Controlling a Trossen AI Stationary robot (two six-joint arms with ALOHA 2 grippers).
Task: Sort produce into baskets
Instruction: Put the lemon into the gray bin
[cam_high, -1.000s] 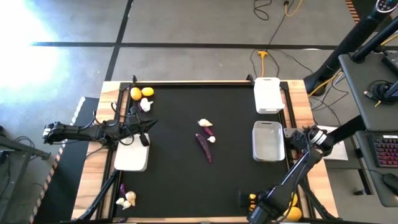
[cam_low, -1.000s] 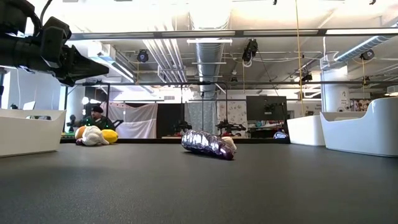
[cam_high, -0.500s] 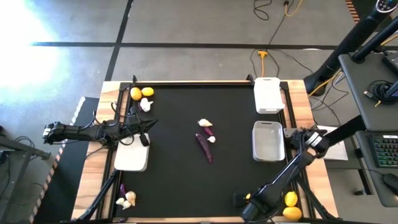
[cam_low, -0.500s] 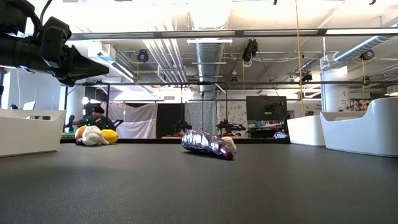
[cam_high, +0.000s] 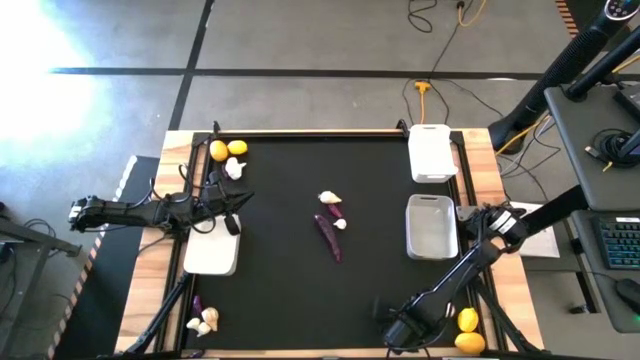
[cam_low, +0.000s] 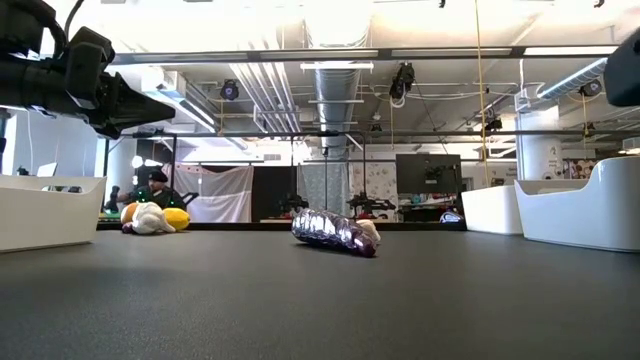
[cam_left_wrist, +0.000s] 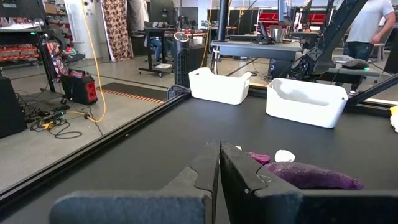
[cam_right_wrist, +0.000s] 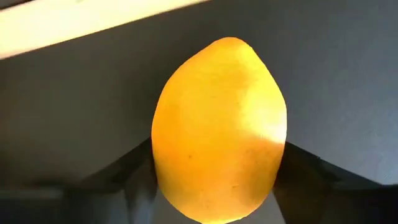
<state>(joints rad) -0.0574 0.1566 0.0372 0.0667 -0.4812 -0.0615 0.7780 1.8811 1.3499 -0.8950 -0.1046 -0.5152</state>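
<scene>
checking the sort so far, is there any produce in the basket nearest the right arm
No, the high view shows that white basket bare inside, while the long purple piece and garlic lie mid-table.

Yellow lemon (cam_right_wrist: 219, 130), black table (cam_high: 290, 290)

Black tabletop (cam_high: 300, 290), yellow cable (cam_high: 425, 92) on floor, keyboard (cam_high: 622, 240) on side desk, person (cam_left_wrist: 367, 28) bkgd.

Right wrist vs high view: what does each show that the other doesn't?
Right wrist only: a lemon close up between the right gripper's fingers, both against its sides.
High only: the three baskets, the long purple piece mid-table, garlic, lemons at the far left corner, and the left gripper beside the left basket.
Both: the black table and the right arm's near-edge working spot.
</scene>
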